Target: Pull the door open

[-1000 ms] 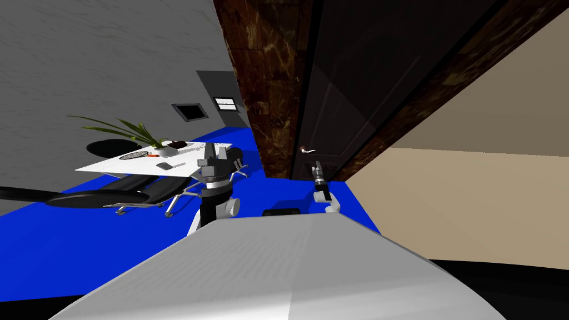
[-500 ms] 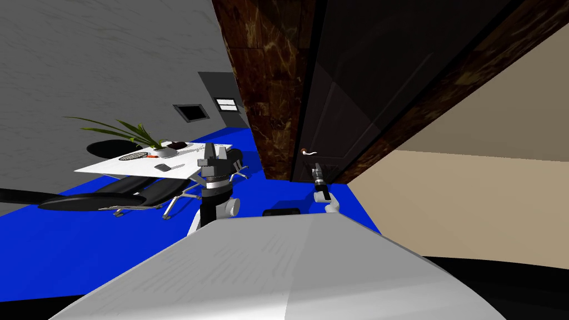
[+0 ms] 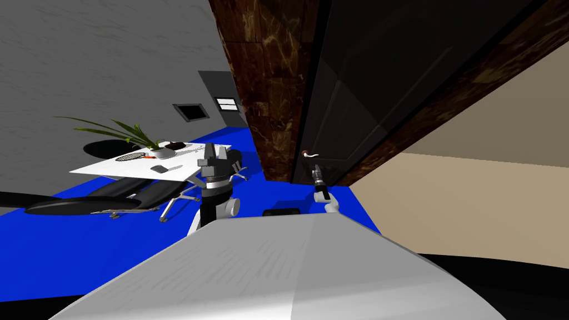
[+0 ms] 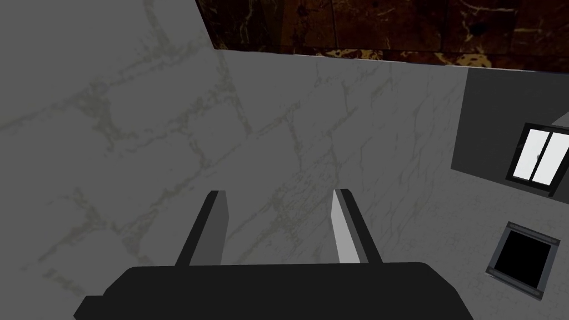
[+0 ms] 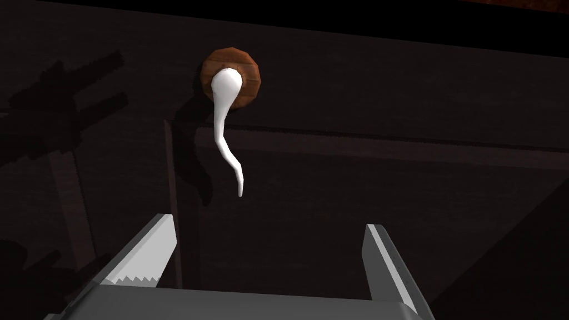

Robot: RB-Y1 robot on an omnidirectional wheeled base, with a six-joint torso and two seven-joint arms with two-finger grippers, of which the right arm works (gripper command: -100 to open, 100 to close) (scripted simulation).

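Dark door [image 3: 355, 100] upper centre of frame, white lever handle [image 5: 225, 128] just ahead of right gripper [image 5: 268, 223], fingers spread, empty, left gripper [image 4: 278, 193] likewise parted.

So the right arm [image 3: 324, 199] is stretched out forward, and the right gripper [image 5: 268, 223] at its end has both fingers spread wide. Meanwhile the left arm [image 3: 215, 206] sits upright off to the side, left gripper [image 4: 279, 193] pointing up, fingers parted too.
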